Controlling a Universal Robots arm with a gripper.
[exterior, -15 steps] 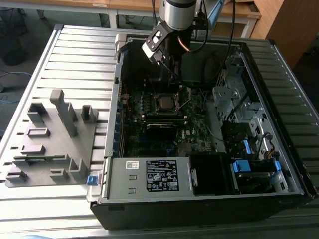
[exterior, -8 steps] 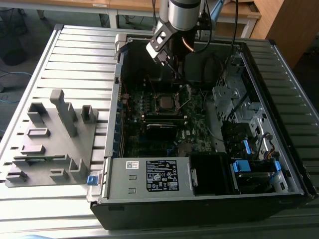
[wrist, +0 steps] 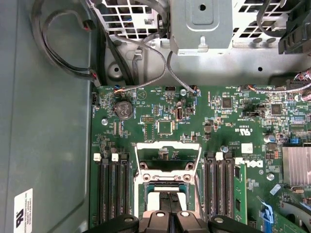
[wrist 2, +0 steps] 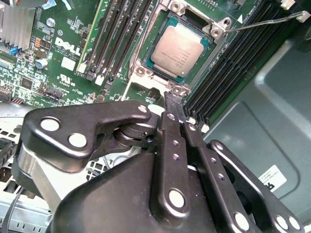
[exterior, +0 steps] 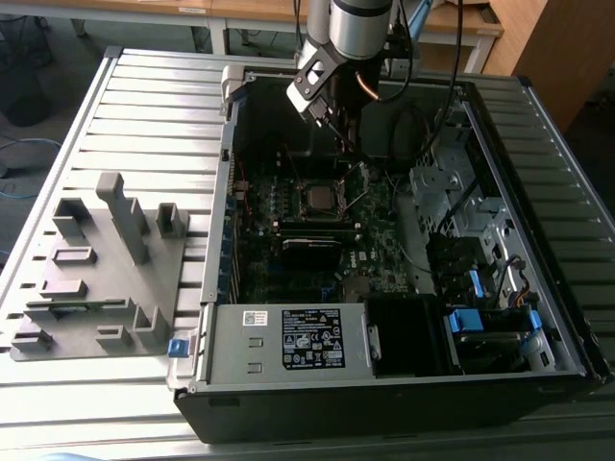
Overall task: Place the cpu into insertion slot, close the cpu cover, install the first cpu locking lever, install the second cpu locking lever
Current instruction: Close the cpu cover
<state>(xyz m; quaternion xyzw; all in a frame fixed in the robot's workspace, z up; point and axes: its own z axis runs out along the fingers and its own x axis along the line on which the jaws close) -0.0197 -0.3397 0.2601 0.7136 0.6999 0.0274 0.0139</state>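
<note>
1. Gripper, exterior view: low inside the case, tips just beside insertion slot.
2. Second wrist view: cpu seated flat in insertion slot. Fingers clenched together, grasping nothing, tips near slot's corner. Locking lever standing free, unlatched.
3. First wrist view: cpu cover standing open, not yet closed, just ahead of fingertips, long edge crosswise to fingers, cpu directly beneath tips.

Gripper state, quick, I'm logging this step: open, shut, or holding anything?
Gripper: shut, nothing seen between its fingers, tips just beside the seated cpu.
</note>
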